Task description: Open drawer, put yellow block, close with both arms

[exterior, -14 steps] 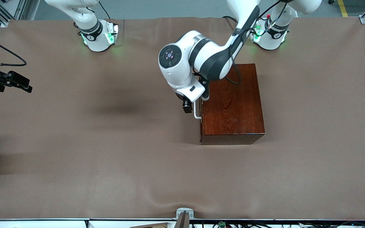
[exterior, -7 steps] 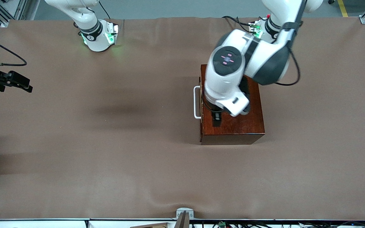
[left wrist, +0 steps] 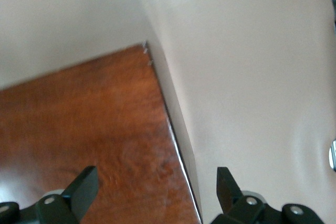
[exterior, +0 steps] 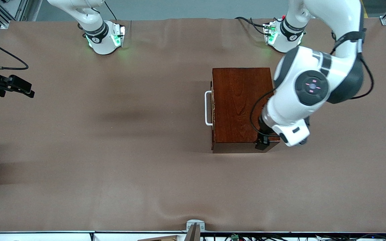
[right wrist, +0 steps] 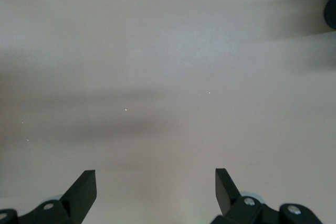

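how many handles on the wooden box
1. A white handle sits on the drawer front of the wooden box, facing the right arm's end of the table. Sides not shown may hide others.

Readable text: none found in any view.
Glossy dark red-brown wooden box (exterior: 241,107): plain wood grain, no label.
Round white arm bases lit green (exterior: 104,38): small dark marks, too small to read.
Brown table cover (exterior: 112,167): unmarked.

My left gripper (left wrist: 152,195) hangs with jaws spread over the wooden box's (exterior: 241,107) corner at six o'clock; only that box blocks passage. Toward nine o'clock the brown table (exterior: 112,160) lies bare beneath my right gripper (right wrist: 155,192), also spread.
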You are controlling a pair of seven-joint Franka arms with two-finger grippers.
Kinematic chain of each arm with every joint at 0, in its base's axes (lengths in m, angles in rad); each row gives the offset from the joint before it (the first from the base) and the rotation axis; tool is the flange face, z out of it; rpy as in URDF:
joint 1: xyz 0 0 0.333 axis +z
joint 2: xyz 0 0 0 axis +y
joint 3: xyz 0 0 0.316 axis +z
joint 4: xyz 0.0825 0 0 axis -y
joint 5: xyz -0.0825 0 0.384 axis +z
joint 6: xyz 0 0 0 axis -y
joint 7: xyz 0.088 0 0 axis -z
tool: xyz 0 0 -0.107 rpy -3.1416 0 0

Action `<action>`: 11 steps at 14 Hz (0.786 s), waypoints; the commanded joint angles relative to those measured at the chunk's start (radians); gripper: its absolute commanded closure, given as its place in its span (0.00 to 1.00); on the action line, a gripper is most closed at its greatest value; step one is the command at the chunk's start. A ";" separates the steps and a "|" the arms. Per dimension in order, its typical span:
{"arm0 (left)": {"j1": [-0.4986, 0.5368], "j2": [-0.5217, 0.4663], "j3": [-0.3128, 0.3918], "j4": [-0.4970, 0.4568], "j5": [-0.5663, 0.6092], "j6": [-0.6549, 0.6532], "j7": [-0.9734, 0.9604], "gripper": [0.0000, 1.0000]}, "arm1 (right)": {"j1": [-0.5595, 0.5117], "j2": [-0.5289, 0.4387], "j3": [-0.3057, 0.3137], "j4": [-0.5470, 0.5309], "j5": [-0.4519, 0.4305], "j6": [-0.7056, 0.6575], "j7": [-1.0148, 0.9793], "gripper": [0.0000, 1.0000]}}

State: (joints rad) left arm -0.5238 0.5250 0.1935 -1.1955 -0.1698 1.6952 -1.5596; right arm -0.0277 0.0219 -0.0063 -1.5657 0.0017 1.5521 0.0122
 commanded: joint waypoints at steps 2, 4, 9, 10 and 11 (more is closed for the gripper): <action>0.091 -0.004 -0.005 -0.032 -0.027 0.075 0.292 0.00 | -0.008 -0.017 0.006 -0.014 0.012 -0.001 0.015 0.00; 0.145 0.023 -0.005 -0.026 -0.027 0.084 0.483 0.00 | -0.008 -0.016 0.006 -0.014 0.012 -0.003 0.015 0.00; 0.223 0.040 0.000 -0.032 -0.017 0.170 0.780 0.00 | -0.008 -0.017 0.006 -0.016 0.012 -0.003 0.014 0.00; 0.257 0.040 0.000 -0.035 -0.013 0.159 0.832 0.00 | -0.008 -0.017 0.006 -0.016 0.012 -0.003 0.014 0.00; 0.274 0.033 -0.002 -0.059 -0.011 0.147 0.899 0.00 | -0.008 -0.017 0.006 -0.016 0.012 -0.003 0.014 0.00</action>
State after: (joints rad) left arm -0.2859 0.5725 0.1949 -1.2274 -0.1782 1.8541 -0.7703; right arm -0.0277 0.0219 -0.0063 -1.5660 0.0019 1.5519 0.0123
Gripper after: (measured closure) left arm 0.000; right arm 0.000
